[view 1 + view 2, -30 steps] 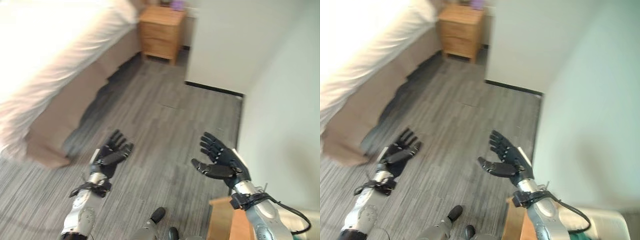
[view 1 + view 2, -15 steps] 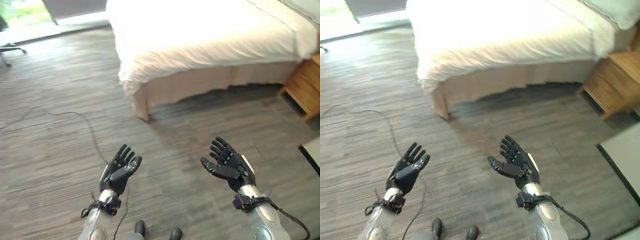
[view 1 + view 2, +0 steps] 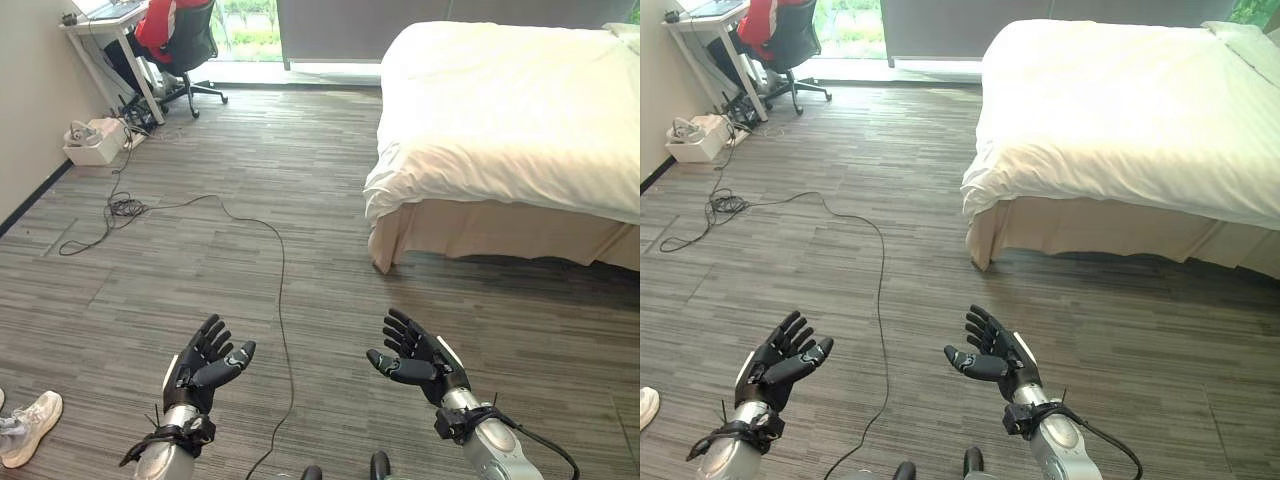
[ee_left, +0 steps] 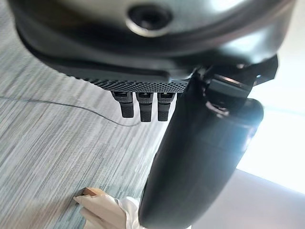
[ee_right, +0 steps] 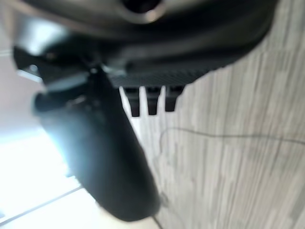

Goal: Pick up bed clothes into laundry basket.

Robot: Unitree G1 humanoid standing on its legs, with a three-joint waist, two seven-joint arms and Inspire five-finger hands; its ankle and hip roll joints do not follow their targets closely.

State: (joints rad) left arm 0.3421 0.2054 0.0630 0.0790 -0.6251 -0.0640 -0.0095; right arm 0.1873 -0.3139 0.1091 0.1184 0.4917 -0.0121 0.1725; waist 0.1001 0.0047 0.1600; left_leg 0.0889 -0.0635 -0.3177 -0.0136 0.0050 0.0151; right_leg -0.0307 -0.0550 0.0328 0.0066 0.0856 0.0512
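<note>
The grey floor lies before a bed under white covers, well beyond the left hand and right hand, both spread and empty.

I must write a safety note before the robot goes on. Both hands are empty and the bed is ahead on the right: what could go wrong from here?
1. A black cable runs across the floor between the robot and the bed; walking over it may snag a foot.
2. The left hand and right hand are open and hold nothing, and I see no laundry basket, so picked-up bedding may have nowhere to go.
3. A person's shoe lies close on the left; turning that way may bump them.
</note>
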